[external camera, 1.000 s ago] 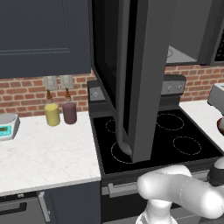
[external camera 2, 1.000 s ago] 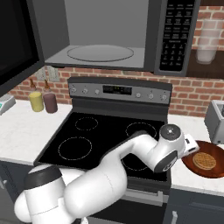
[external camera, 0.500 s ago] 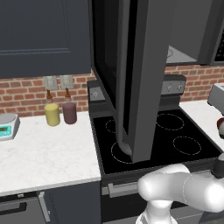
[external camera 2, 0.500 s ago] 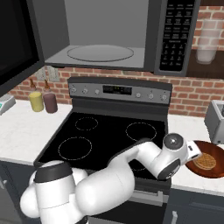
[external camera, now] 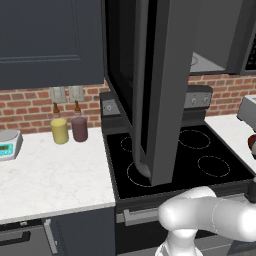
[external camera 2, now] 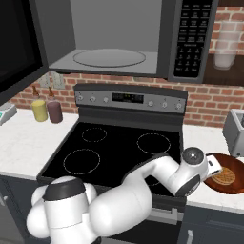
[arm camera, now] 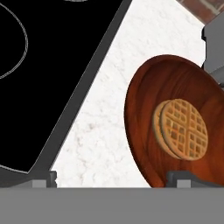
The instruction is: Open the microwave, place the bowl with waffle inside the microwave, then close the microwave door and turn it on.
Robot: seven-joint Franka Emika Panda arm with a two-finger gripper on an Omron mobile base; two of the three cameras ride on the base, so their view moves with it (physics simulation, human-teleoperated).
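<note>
The bowl [arm camera: 175, 127] holds a waffle [arm camera: 180, 128] and sits on the white counter [arm camera: 109, 109] right of the stove [external camera 2: 119, 147]; the gripper [arm camera: 113, 179] hangs spread over its near rim; the microwave [external camera 2: 114, 38] gapes, its door [external camera: 155, 90] swung out, turntable bare.
</note>
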